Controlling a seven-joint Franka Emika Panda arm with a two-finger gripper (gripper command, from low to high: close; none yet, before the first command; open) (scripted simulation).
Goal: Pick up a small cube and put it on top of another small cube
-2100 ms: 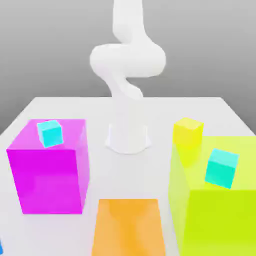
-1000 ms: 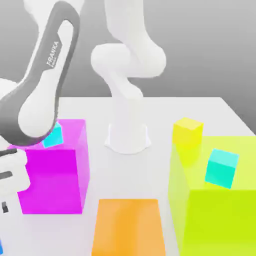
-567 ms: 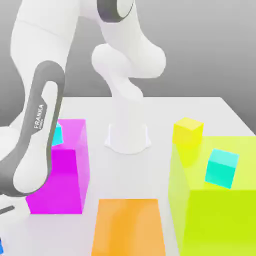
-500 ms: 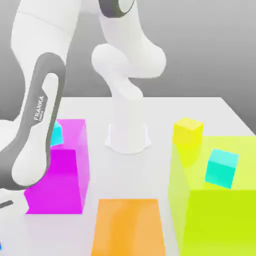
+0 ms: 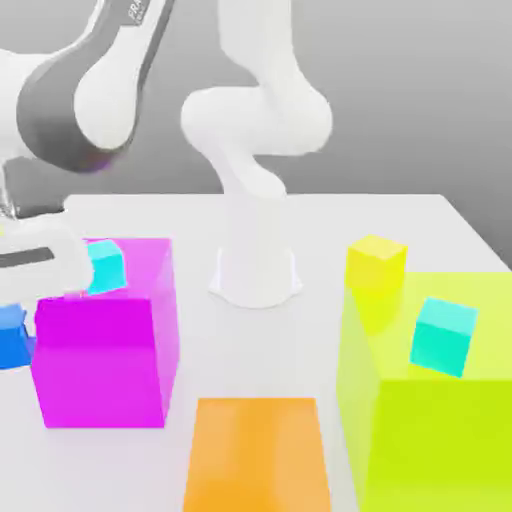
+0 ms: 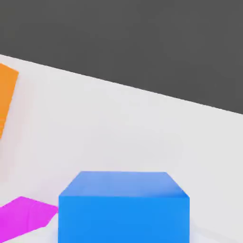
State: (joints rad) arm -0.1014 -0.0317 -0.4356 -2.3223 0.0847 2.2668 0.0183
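Judging from the exterior view, the pick looks done: the gripper (image 5: 14,300) is pinched on the small blue cube (image 5: 12,335) at the frame's left edge (clear of the table, beside the magenta box (image 5: 100,350)), and stacking it on another small cube remains.

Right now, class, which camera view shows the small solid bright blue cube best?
The hand view: the small solid bright blue cube sits large and close, its top and front faces plain. The exterior view catches only part of it at the picture's left edge, beside the big magenta box.
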